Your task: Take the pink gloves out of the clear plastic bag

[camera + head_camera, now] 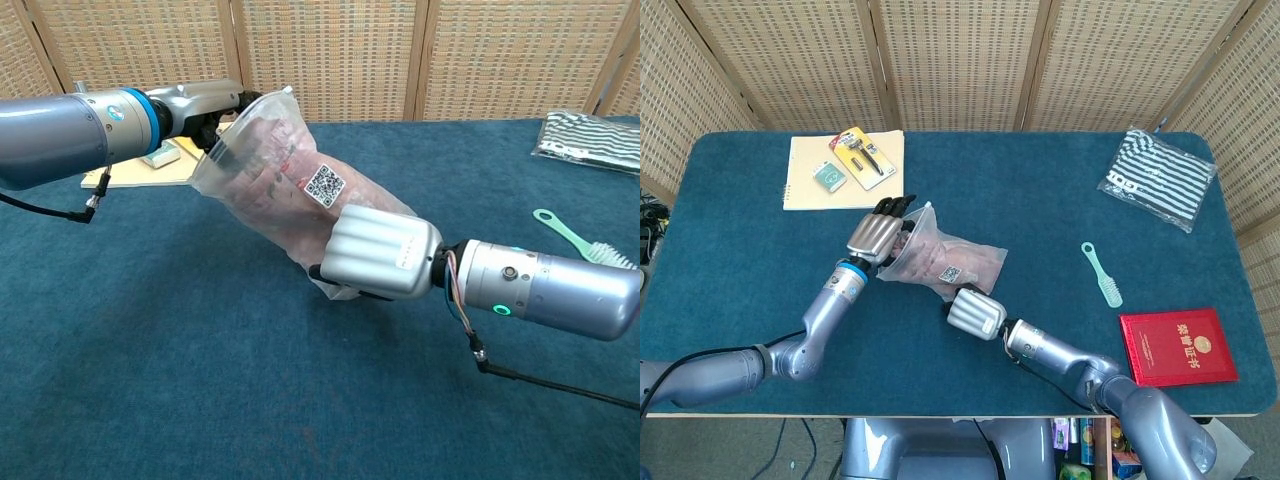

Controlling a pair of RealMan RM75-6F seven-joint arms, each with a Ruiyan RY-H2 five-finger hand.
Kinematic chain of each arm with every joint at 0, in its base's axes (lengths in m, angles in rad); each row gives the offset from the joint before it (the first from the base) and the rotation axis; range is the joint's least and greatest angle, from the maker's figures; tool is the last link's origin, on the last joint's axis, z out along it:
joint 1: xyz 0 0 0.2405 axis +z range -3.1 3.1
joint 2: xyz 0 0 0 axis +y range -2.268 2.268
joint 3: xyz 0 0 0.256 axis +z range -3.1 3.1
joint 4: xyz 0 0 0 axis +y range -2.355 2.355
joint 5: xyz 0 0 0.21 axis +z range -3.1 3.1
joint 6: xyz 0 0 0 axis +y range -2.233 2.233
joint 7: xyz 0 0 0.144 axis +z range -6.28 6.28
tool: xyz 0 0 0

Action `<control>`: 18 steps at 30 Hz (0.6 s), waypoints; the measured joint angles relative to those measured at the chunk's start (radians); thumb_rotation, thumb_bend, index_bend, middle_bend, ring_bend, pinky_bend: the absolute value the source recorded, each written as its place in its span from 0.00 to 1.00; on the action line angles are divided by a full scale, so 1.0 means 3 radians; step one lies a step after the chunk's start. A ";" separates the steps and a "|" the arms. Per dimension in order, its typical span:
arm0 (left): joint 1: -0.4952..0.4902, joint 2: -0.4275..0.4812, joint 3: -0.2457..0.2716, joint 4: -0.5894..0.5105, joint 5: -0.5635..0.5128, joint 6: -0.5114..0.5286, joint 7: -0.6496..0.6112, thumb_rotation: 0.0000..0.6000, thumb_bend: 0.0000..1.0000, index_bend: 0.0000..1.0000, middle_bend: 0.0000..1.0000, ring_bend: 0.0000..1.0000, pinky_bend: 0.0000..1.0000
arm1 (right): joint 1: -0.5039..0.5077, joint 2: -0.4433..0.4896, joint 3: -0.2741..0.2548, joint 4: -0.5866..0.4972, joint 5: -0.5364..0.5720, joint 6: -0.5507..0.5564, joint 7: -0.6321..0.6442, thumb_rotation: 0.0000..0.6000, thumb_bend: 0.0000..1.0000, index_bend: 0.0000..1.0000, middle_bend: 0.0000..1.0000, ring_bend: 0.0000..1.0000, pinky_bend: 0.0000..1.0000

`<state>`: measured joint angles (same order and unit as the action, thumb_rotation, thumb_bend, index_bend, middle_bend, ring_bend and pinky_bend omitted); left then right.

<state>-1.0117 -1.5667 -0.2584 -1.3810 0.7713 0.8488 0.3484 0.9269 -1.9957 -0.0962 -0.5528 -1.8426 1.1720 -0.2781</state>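
A clear plastic bag (945, 257) (290, 185) with pink gloves (268, 170) inside lies tilted above the blue table, its open mouth raised toward the left. My left hand (876, 234) (205, 102) grips the bag's open end, fingers at the mouth. My right hand (974, 313) (378, 253) holds the bag's lower closed end, fingers curled under it and hidden from view. A white QR label (324, 185) faces up on the bag.
A beige notebook (825, 180) with a carded tool and a small green packet lies at the back left. A striped packaged cloth (1156, 178) is at the back right. A green brush (1102, 274) and a red booklet (1177, 346) lie at the right.
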 measured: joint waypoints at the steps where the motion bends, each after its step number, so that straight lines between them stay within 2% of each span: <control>1: 0.0001 -0.0001 0.0004 0.0001 0.0003 -0.0002 -0.0002 1.00 0.48 0.79 0.00 0.00 0.00 | 0.0000 -0.0007 -0.0002 0.0006 0.0002 -0.0003 0.0003 1.00 0.49 0.49 0.85 0.74 0.93; 12: 0.0000 -0.0004 0.0000 0.0035 0.0015 -0.0015 -0.0025 1.00 0.48 0.79 0.00 0.00 0.00 | 0.0012 -0.0048 -0.0001 0.0047 0.0034 -0.0015 0.0041 1.00 0.51 0.58 0.86 0.75 0.93; 18: 0.0014 -0.0002 -0.0001 0.0046 0.0008 -0.0041 -0.0071 1.00 0.48 0.79 0.00 0.00 0.00 | -0.0001 -0.0072 -0.0010 0.0070 0.0047 -0.0010 0.0068 1.00 0.58 0.67 0.88 0.77 0.95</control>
<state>-1.0076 -1.5674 -0.2588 -1.3672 0.7739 0.8365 0.3273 0.9267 -2.0173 -0.0992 -0.5318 -1.8283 1.1689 -0.2577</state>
